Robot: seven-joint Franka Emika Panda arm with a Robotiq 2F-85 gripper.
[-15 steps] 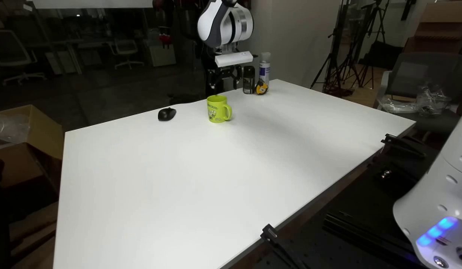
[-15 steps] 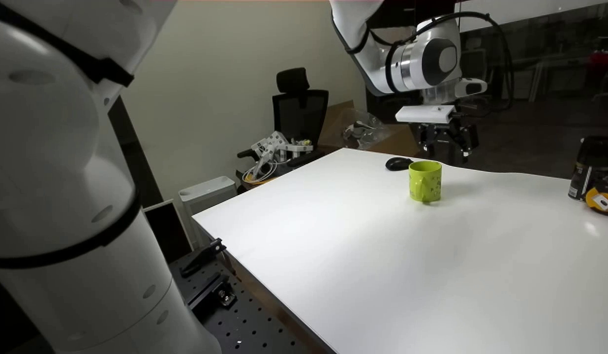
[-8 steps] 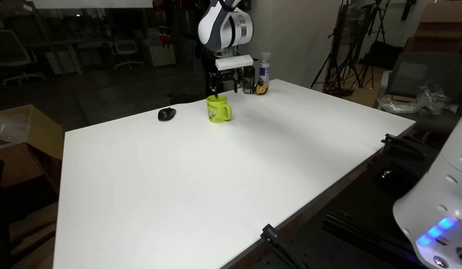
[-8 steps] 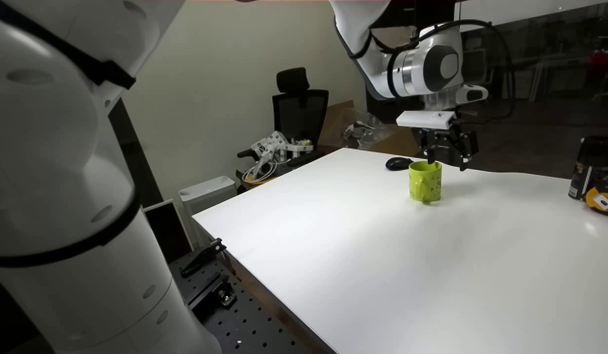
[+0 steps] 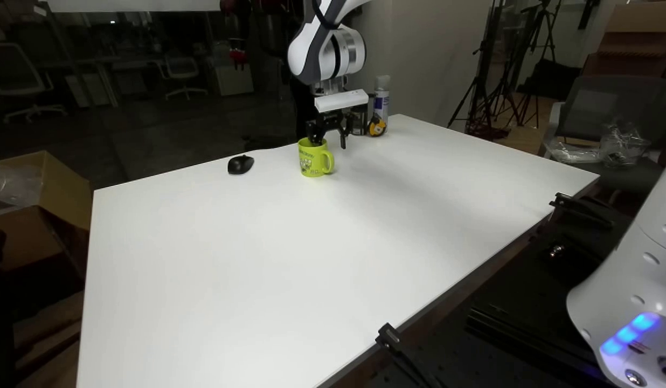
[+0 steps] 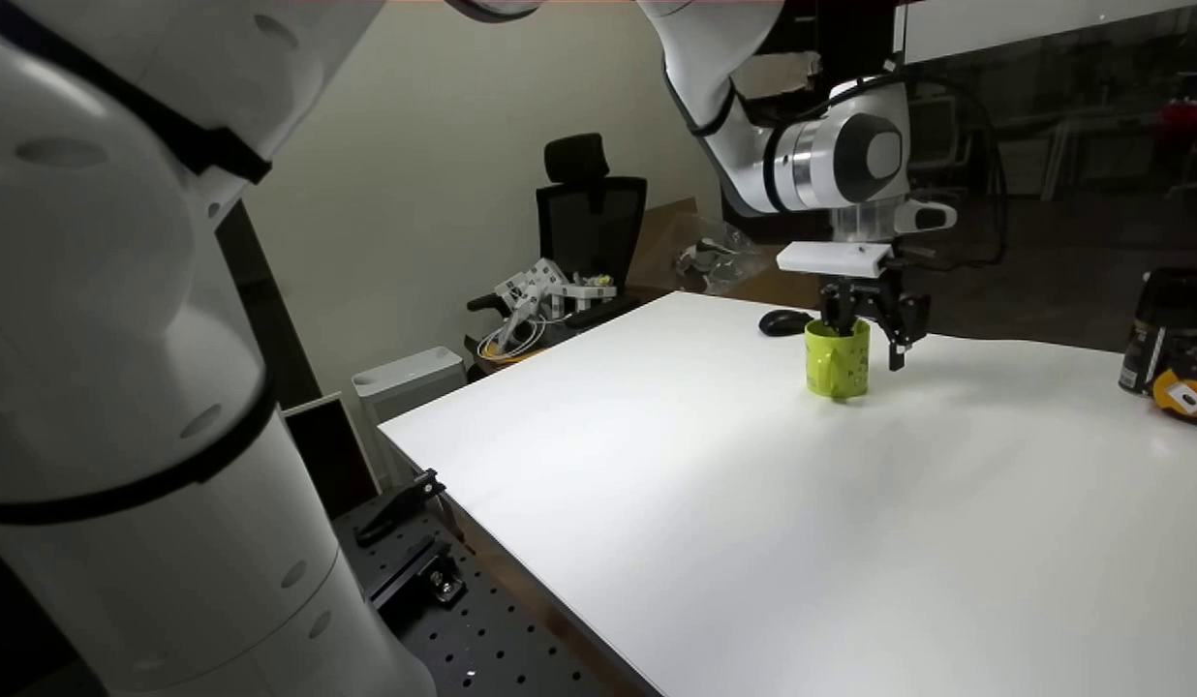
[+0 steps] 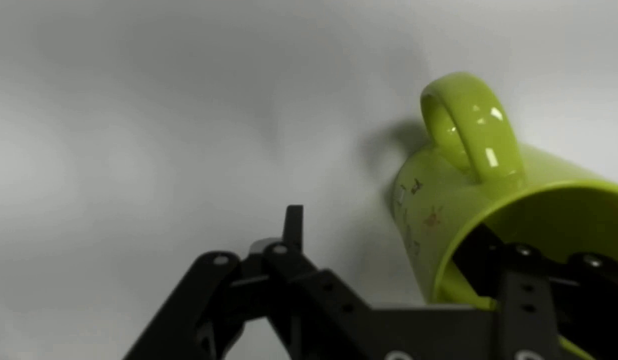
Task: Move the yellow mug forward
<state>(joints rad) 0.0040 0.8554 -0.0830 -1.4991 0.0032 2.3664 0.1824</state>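
- Gripper (image 5: 328, 142), in an exterior view, stands lower than half a second ago: one finger (image 5: 314, 133) now dips into the mouth of the yellow mug (image 5: 311, 161), where before its tip showed just at the rim.
- Mug in that picture has not shifted: it stands upright on the white table (image 5: 247, 258), near the far edge, handle toward the picture's right. A small black object (image 5: 240, 164) lies near it on the picture's left, also unmoved.
- Jaws there are spread wide, clasping nothing; the outer finger (image 5: 343, 141) hangs outside the mug.
- Arm (image 6: 821, 174), in an exterior view, has come down as well, and more of the inner finger (image 6: 838, 315) is now hidden within the mug (image 6: 836, 373), which keeps its place. The outer finger (image 6: 896, 360) now ends lower in the picture than the rim, near the mug but apart from it.
- Jaws here, too, are well parted, with nothing held.
- Wrist view has the mug (image 7: 449, 200) at the lower right, handle toward the top. The inner finger (image 7: 476, 260) is inside the mouth; the outer finger (image 7: 293, 225) stands well apart, outside.
- Jaws straddle the mug's wall without gripping it; whether the inner finger touches that wall cannot be told.
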